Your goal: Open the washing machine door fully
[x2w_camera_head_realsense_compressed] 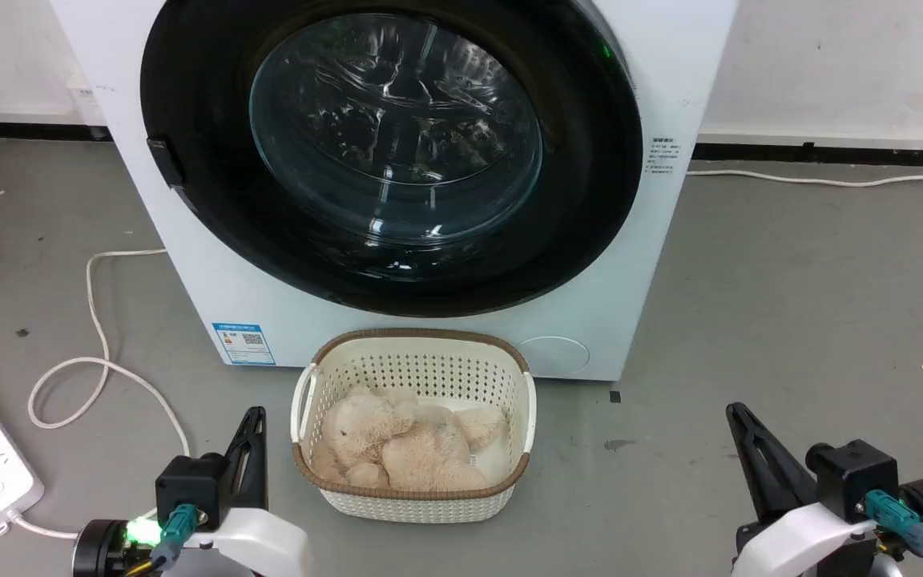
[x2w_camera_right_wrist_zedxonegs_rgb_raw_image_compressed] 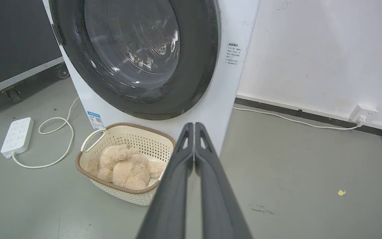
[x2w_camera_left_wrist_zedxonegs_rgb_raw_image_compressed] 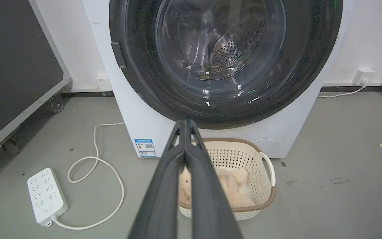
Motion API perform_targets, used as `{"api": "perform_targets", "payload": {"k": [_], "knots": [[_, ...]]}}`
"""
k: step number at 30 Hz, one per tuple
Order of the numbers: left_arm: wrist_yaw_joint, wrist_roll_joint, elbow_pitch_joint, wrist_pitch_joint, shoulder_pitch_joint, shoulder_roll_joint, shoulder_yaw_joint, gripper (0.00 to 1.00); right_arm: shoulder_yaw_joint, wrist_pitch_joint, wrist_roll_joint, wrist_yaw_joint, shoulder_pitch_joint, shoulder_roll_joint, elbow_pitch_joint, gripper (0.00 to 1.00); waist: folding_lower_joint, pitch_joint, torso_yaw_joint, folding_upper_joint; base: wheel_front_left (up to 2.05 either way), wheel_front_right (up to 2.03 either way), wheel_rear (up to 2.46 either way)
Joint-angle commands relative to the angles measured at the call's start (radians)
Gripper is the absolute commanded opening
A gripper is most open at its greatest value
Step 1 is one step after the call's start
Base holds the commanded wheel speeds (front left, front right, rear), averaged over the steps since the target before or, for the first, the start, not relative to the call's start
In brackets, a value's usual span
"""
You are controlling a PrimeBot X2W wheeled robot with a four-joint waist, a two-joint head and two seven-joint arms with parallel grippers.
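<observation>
I see the round washing machine door (x2w_camera_head_realsense_compressed: pixel 393 152), glossy black rim around clear domed glass, sitting flush on the white machine's front (x2w_camera_head_realsense_compressed: pixel 293 320). My left pincer (x2w_camera_left_wrist_zedxonegs_rgb_raw_image_compressed: pixel 184 123) and right pincer (x2w_camera_right_wrist_zedxonegs_rgb_raw_image_compressed: pixel 194 125) are pinched together, empty.

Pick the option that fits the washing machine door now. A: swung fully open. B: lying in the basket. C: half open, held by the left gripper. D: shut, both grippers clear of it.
D: the washing machine door sits flush in the white front; the left gripper and right gripper are low, well short of it.
</observation>
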Motion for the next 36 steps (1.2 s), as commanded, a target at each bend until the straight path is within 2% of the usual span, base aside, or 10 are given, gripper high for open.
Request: {"api": "perform_targets", "payload": {"k": [1, 30, 31, 36], "knots": [[0.0, 0.003, -0.004, 0.0, -0.015, 0.001, 0.001, 0.0, 0.0, 0.001, -0.008, -0.001, -0.012, 0.005, -0.005, 0.0, 0.0, 0.0, 0.0, 0.0, 0.0, 0.0, 0.0], [0.0, 0.003, -0.004, 0.0, -0.015, 0.001, 0.001, 0.0, 0.0, 0.001, -0.008, -0.001, -0.012, 0.005, -0.005, 0.0, 0.0, 0.0, 0.0, 0.0, 0.0, 0.0, 0.0], [0.0, 0.0, 0.0, 0.0, 0.0, 0.0, 0.0, 1.0, 0.0, 0.0, 0.0, 0.0, 0.0, 0.0, 0.0, 1.0, 0.0, 0.0, 0.0, 0.0, 0.0, 0.0, 0.0], [0.001, 0.0, 0.001, -0.002, 0.0, 0.0, -0.002, 1.0, 0.0, -0.002, 0.003, 0.0, 0.001, 0.0, 0.001, 1.0, 0.0, 0.0, 0.0, 0.0, 0.0, 0.0, 0.0]]}}
